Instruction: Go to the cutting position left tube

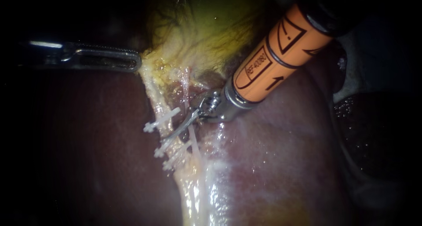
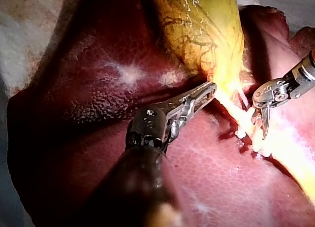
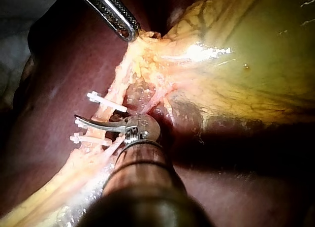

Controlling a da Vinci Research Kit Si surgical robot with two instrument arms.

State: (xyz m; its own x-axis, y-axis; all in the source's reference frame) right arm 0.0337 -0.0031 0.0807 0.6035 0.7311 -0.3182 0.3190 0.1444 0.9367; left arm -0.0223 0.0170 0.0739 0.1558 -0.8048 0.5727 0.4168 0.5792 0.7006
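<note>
The left tube (image 1: 154,98) runs down from the yellow gallbladder (image 1: 198,28) over the liver (image 1: 88,142). It carries three white clips; the top one (image 1: 161,120) sits apart from the lower two (image 1: 172,152). My right instrument (image 1: 171,136) comes in on an orange shaft. Its thin curved blades lie across the left tube between the top clip (image 3: 106,102) and the lower clip (image 3: 91,138). A small gap shows between the blades in the left wrist view (image 2: 261,127). My left instrument (image 1: 135,62) is shut on the gallbladder's lower edge (image 2: 221,91), holding it taut.
A thinner pale tube (image 1: 192,136) runs just right of the clipped one, close under the right instrument's wrist (image 1: 211,106). Wet, glistening liver (image 1: 263,164) lies to the right. Dark tissue (image 1: 373,133) fills the far right.
</note>
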